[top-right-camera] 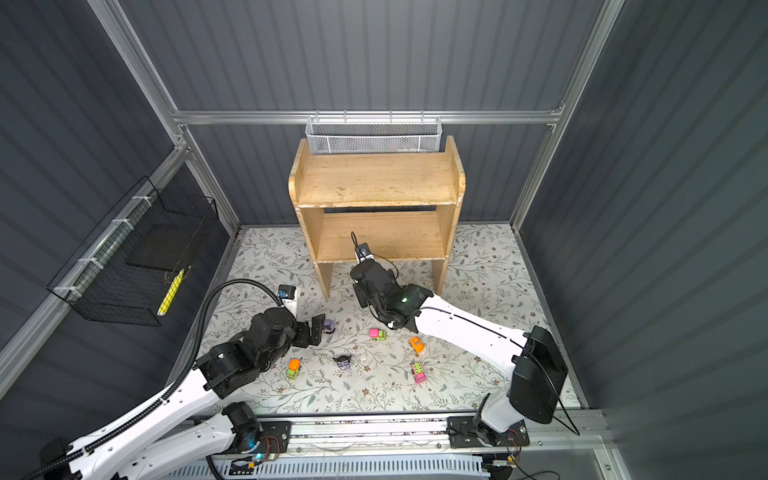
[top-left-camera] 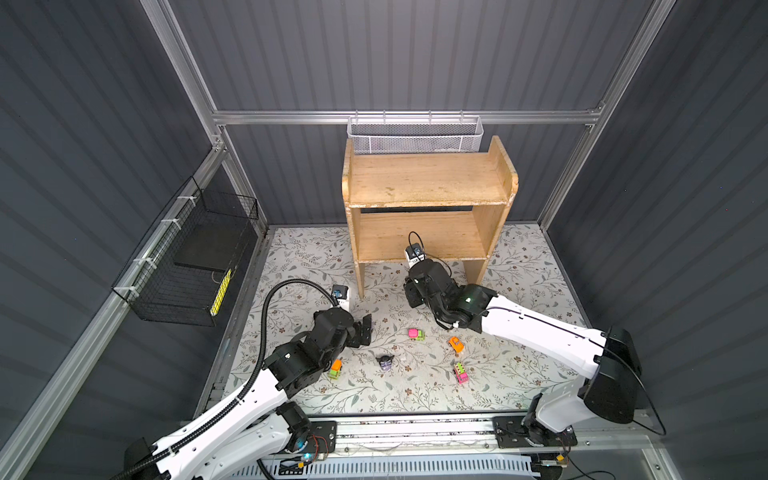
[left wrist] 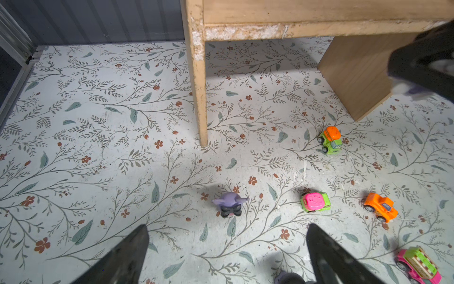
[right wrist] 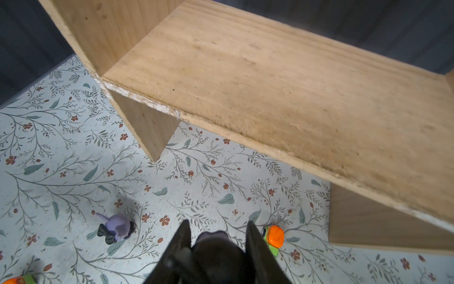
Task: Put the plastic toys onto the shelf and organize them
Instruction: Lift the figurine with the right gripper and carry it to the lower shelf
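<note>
Plastic toys (top-left-camera: pixel 456 345): neon cars (left wrist: pixel 315 202), black-lilac figurines (left wrist: pixel 230 207); right pincer (right wrist: pixel 218 227) clenches a figurine (right wrist: pixel 216 248), left pincer (left wrist: pixel 227 227) gapes

- The right claw (right wrist: pixel 218 227) covers most of the dark toy (right wrist: pixel 216 250) it grips; the toy's face is hidden.
- The same claw hides part of an orange-and-green car (right wrist: pixel 275 237).
- In the left wrist view, the frame's edge cuts a pink-and-green car (left wrist: pixel 418 266).
- There, the right arm (left wrist: pixel 427 64) shows only as a dark blur.

Illumination: overhead, even. The bench (top-left-camera: pixel 519 374) reads bright; wall panels (top-left-camera: pixel 374 62) are dim. Soft shadow lies beneath the shelf (left wrist: pixel 196 73). Both top views bow straight rails (top-left-camera: pixel 395 117) at the edges. The figurine (right wrist: pixel 216 250) in the right gripper (right wrist: pixel 218 222) is out of focus.
</note>
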`<state>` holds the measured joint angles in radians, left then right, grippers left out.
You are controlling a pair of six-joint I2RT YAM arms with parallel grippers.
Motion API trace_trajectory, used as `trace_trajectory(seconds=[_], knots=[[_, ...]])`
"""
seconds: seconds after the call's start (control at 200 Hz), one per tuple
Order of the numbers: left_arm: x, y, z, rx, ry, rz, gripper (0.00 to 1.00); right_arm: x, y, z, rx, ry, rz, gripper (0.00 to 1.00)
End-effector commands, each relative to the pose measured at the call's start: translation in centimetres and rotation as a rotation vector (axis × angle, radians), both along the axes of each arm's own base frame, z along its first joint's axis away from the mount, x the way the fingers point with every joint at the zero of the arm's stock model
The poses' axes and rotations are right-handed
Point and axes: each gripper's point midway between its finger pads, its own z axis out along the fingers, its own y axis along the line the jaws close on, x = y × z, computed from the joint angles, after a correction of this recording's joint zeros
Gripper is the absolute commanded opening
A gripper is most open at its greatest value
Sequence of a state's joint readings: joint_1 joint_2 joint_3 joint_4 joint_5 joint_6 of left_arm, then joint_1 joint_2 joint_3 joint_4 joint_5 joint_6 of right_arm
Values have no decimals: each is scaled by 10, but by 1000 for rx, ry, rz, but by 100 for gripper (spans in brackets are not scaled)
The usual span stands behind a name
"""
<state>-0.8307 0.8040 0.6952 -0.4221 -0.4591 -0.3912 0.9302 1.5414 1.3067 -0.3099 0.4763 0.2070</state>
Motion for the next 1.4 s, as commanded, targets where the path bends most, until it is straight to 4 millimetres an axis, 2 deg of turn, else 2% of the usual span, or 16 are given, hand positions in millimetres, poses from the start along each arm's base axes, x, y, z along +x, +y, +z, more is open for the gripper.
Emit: trace_trajectory(seconds=[0.0, 0.24, 0.6, 1.041, 1.396], knots=[[-3, -1, 16, -31, -27, -21, 100, 10, 13, 19, 5, -53, 54, 32], [-5, 5, 25, -30, -46, -9, 100, 28, 25, 24, 17, -84, 93, 32], [-4, 9, 31, -41, -70, 11, 100, 50, 28, 38, 47, -114, 122, 32], [1, 0, 31, -21, -74, -17, 100, 74, 44, 35, 42, -128, 149, 32], [2, 4, 33, -11, -89, -8, 100, 85, 59, 33, 50, -134, 163, 33]])
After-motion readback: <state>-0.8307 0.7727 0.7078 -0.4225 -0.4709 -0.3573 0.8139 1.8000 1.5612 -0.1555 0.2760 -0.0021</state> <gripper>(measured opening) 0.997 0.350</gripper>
